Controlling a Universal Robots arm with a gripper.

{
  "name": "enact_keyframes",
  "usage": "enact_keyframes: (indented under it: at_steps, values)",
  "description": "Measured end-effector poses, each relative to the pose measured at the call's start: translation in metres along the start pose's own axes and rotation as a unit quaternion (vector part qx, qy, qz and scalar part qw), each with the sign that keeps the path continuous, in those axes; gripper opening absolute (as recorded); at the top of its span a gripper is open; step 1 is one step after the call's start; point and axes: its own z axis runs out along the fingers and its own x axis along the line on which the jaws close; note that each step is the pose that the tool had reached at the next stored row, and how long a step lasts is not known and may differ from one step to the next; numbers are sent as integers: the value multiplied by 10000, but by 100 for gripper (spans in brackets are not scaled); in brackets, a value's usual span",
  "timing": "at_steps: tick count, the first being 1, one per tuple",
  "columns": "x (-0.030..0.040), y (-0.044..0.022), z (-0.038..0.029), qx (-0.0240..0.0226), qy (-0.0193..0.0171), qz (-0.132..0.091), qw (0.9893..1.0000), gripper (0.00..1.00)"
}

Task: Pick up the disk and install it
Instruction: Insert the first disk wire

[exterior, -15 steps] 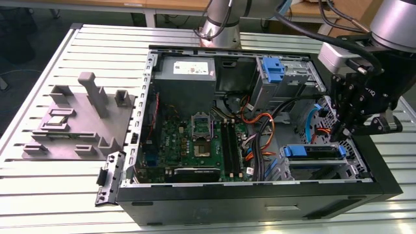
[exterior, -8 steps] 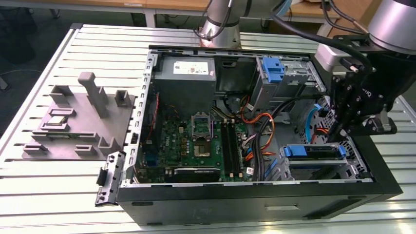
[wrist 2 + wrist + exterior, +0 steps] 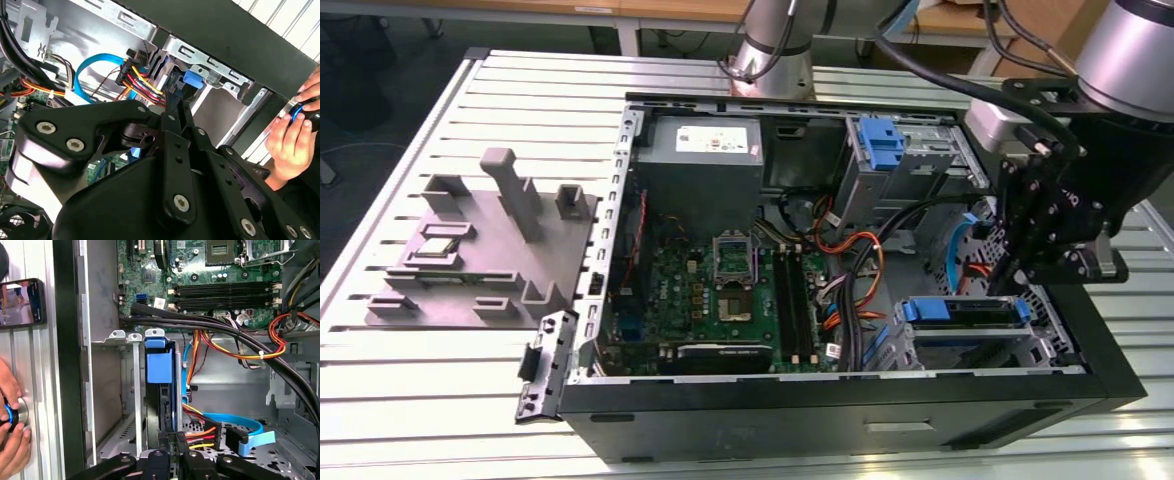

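The gripper [image 3: 1038,262] is hanging over the right end of the open computer case [image 3: 854,420] in the exterior view, just above a drive cage. In the first wrist view its fingers [image 3: 165,442] are nearly shut at the rear edge of the disk [image 3: 161,390], which is standing on edge in the metal drive cage [image 3: 115,385], its blue carrier bracket facing the motherboard [image 3: 210,270]. Coloured power cables [image 3: 200,437] are lying just beside the disk. A person's hand [image 3: 290,137] is resting on a blue-ringed knob [image 3: 299,109] on the surface outside the case.
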Motion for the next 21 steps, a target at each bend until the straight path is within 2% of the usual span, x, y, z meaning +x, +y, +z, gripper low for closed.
enact_keyframes:
  at_steps: [3,5,6,7,8,11,12,15,21]
  values:
    - [15,0,11,-65,-7,-5,10000,17]
    - [30,-2,19,-117,-42,-8,9999,17]
    - [35,-5,24,-127,-73,-7,9999,17]
    - [38,-8,28,-134,-127,-5,9998,17]
    - [41,-11,31,-140,-196,-3,9997,17]
    - [46,-19,36,-158,-457,6,9988,17]
    - [61,-20,43,-162,-515,9,9985,17]
    - [97,-21,58,-162,-517,8,9985,17]
    - [125,-24,91,-163,-516,22,9985,17]
